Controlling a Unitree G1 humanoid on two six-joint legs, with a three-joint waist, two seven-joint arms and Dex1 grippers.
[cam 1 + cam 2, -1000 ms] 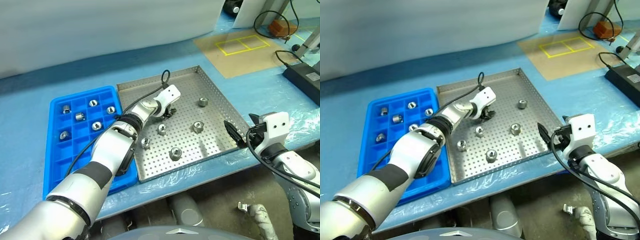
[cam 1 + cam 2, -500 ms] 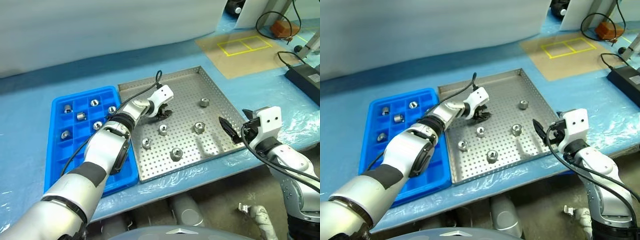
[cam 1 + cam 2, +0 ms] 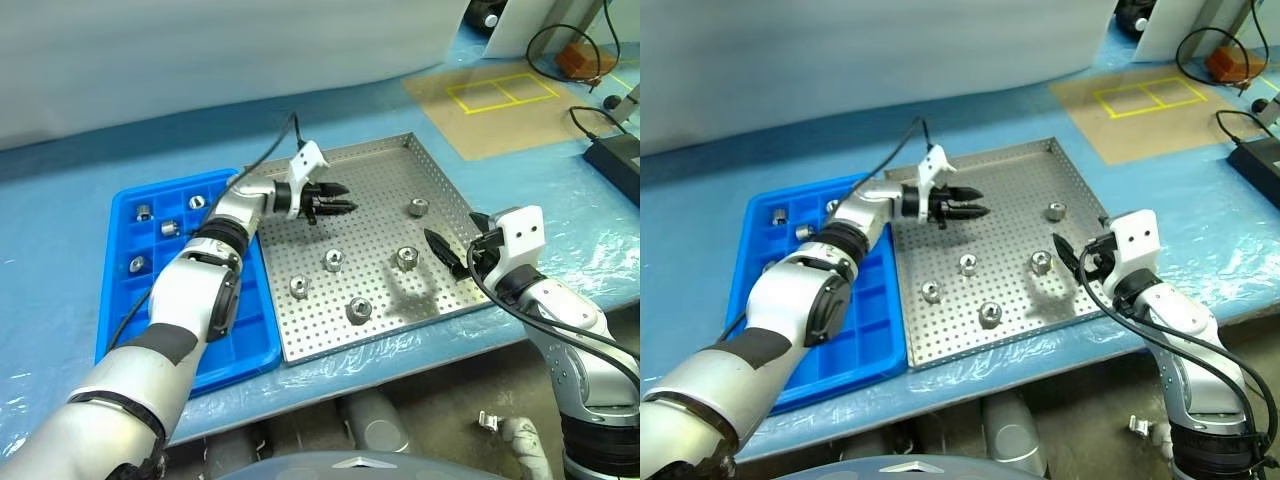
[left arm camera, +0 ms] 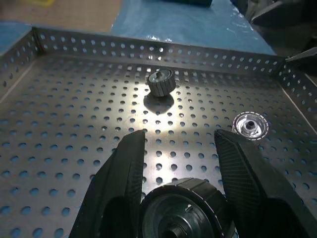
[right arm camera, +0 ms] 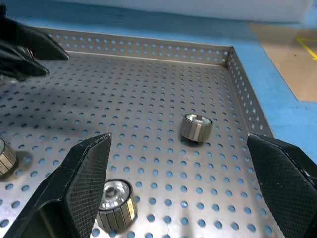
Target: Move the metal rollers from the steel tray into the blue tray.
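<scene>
Covering the bench nearest the camera, blue plastic sheeting (image 3: pixel 90 400) carries the steel tray (image 3: pixel 395 170), where 5 loose metal rollers (image 3: pixel 359 309) lie. Its fingers spread wide, the right gripper (image 3: pixel 447 254) hangs at the tray's right rim, while the left gripper (image 3: pixel 335 204) pinches 1 roller (image 4: pixel 185 214) above the floor. The blue tray (image 3: pixel 150 330) holds more rollers, and beyond the steel tray a tan mat (image 3: pixel 500 105) with yellow tape and black cables (image 3: pixel 560 50) lies.

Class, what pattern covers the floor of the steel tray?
Rows of small round holes across the steel tray, clearest in the left wrist view.
</scene>
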